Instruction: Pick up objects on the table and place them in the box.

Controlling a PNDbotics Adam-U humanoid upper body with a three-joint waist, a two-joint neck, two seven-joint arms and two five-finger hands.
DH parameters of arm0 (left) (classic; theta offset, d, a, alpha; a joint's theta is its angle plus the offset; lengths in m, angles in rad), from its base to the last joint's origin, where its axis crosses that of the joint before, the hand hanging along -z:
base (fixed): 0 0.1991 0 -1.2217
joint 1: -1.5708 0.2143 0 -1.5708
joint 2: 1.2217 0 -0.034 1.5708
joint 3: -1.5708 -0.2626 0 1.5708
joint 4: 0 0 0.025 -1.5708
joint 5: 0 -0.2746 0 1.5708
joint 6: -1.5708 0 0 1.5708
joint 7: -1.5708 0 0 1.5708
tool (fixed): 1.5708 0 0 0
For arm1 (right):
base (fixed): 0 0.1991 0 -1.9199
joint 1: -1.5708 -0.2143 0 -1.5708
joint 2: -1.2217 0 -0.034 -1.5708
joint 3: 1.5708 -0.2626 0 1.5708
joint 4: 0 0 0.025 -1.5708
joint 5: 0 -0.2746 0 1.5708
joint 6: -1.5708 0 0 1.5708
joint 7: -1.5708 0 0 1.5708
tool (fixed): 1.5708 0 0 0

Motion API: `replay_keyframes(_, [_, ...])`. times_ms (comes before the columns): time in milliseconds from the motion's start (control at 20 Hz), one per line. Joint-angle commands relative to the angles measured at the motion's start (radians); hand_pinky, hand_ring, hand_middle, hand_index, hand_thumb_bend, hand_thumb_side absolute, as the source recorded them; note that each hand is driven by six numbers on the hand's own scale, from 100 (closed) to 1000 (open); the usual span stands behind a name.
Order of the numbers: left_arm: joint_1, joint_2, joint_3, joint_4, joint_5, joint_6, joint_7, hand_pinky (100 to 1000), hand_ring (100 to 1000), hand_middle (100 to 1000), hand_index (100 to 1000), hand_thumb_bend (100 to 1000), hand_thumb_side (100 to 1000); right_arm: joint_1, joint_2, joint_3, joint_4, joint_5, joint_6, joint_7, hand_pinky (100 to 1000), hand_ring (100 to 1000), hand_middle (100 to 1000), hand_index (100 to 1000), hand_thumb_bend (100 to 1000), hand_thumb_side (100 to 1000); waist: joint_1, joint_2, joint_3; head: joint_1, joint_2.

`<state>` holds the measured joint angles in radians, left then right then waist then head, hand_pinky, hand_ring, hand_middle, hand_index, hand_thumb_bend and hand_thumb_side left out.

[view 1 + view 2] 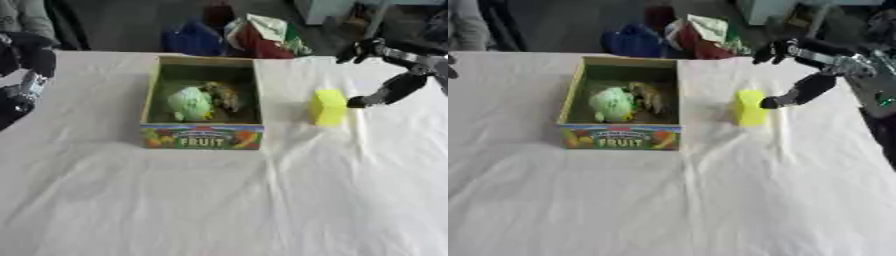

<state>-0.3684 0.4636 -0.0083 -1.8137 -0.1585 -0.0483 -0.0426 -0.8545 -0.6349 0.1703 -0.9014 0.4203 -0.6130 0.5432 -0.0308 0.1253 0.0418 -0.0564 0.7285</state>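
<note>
My right hand [815, 75] hung at the right of the frame, fingers [773, 102] spread and holding nothing, a tip just beside the yellow block [328, 107] to take it. The block stood on the counter [219, 200], right of the box [203, 136], which held a green thing.

Block [327, 107] right of box [202, 136], hand [815, 70] beside it

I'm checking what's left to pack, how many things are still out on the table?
1: a yellow block on the cloth, right of the fruit box, beside the right robot hand.
</note>
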Motion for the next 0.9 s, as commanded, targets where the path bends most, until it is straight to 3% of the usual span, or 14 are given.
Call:
replay_keyframes(50, [-0.007,0.007,0.010,-0.021,0.007,0.001,-0.004,600,491,512,715,329,656,-0.031,-0.001,-0.020,0.032,0.038,-0.026,0.025,808,859,851,846,592,480,0.004,-0.011,0.002,-0.003,0.012])
replay_keyframes(400, [-0.006,0.000,0.010,-0.021,0.008,0.001,-0.008,600,490,511,714,323,656,-0.042,0.024,-0.043,0.101,0.110,-0.029,0.002,811,862,851,846,592,492,0.006,-0.007,0.009,-0.010,0.040])
replay_keyframes(900, [-0.014,-0.009,0.006,-0.025,0.010,0.001,-0.013,600,489,510,714,314,655,-0.061,0.038,-0.083,0.197,0.232,-0.013,-0.073,817,869,847,843,588,514,0.008,0.008,0.035,-0.027,0.042])
